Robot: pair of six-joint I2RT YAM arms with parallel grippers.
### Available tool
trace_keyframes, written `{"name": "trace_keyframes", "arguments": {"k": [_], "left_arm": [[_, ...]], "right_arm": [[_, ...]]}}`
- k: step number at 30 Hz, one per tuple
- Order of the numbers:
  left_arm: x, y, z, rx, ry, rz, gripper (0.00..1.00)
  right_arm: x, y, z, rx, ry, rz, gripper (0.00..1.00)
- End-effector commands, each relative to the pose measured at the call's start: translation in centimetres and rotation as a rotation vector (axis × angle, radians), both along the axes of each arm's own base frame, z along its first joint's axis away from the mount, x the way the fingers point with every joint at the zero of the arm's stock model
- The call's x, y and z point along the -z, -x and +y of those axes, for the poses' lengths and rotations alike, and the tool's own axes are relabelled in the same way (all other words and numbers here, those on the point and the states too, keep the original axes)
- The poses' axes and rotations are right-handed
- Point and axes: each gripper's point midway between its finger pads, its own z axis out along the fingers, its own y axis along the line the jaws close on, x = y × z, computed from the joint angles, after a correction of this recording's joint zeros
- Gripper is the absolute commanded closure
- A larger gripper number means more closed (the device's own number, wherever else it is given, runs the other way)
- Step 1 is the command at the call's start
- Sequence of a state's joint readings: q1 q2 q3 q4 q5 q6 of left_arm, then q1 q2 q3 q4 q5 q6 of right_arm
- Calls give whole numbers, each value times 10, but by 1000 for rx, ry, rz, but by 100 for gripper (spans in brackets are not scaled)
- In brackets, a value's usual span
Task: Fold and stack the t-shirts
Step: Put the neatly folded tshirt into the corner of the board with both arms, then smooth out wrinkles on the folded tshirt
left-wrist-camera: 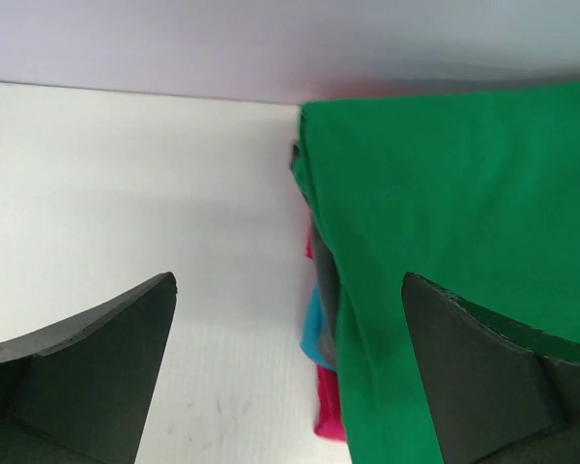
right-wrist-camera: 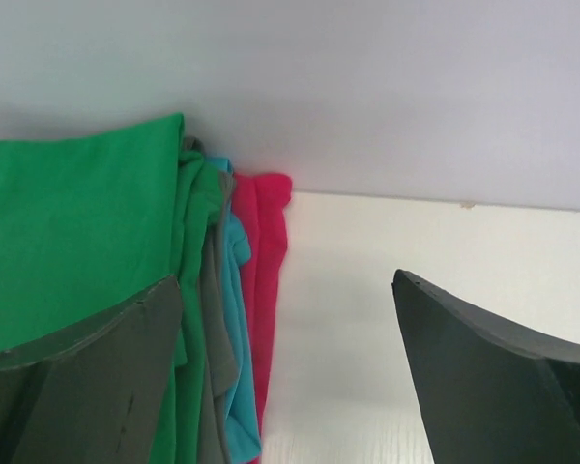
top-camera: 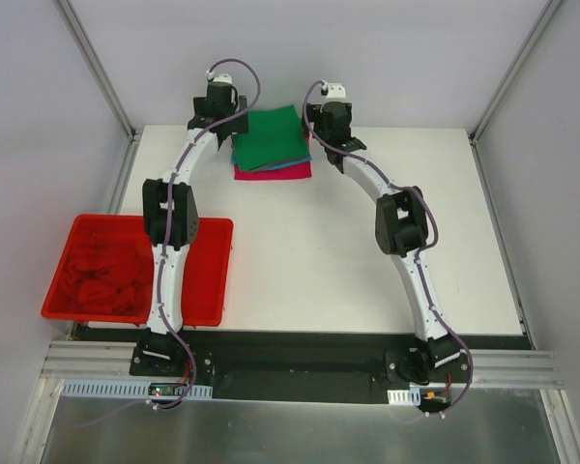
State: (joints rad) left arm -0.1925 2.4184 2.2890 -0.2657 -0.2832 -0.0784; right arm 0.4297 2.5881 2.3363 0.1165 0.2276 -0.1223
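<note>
A folded bright green t-shirt point(top-camera: 271, 135) lies on top of a stack at the table's far edge, over grey, teal point(top-camera: 295, 165) and magenta point(top-camera: 271, 173) tees. In the left wrist view the green tee point(left-wrist-camera: 464, 222) fills the right side, with teal point(left-wrist-camera: 317, 329) and magenta point(left-wrist-camera: 329, 411) edges below. In the right wrist view the green tee point(right-wrist-camera: 68, 222), grey point(right-wrist-camera: 213, 319), teal point(right-wrist-camera: 238, 338) and magenta point(right-wrist-camera: 261, 261) layers show at left. My left gripper point(top-camera: 234, 124) point(left-wrist-camera: 290, 367) is open at the stack's left edge. My right gripper point(top-camera: 314, 130) point(right-wrist-camera: 285, 372) is open at its right edge. Both hold nothing.
A red plastic bin point(top-camera: 211, 280) with crumpled red tees point(top-camera: 101, 275) sits at the table's left, partly under the left arm. The grey back wall point(top-camera: 300, 58) stands right behind the stack. The white table point(top-camera: 309, 251) spreads between the arms.
</note>
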Motion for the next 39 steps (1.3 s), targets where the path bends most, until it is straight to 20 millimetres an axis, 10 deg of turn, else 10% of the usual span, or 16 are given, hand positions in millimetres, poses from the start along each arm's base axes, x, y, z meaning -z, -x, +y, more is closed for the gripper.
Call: {"name": "trace_keyframes", "arguments": {"k": [1, 8, 16, 29, 35, 39], "left_arm": [[-70, 19, -36, 146, 163, -89, 1], [-76, 18, -78, 292, 364, -81, 1], [-32, -2, -82, 257, 425, -37, 1], [28, -30, -91, 250, 642, 7, 1], [24, -27, -103, 335, 680, 3, 1], [-30, -17, -100, 384, 632, -70, 1]], "right_arm": [[-84, 27, 28, -147, -147, -78, 1], [-97, 69, 66, -376, -252, -14, 4], [-66, 78, 110, -518, -409, 110, 4], [35, 51, 69, -212, -563, 321, 4], [33, 52, 70, -232, -549, 327, 4], [-5, 52, 55, -231, -489, 275, 4]]}}
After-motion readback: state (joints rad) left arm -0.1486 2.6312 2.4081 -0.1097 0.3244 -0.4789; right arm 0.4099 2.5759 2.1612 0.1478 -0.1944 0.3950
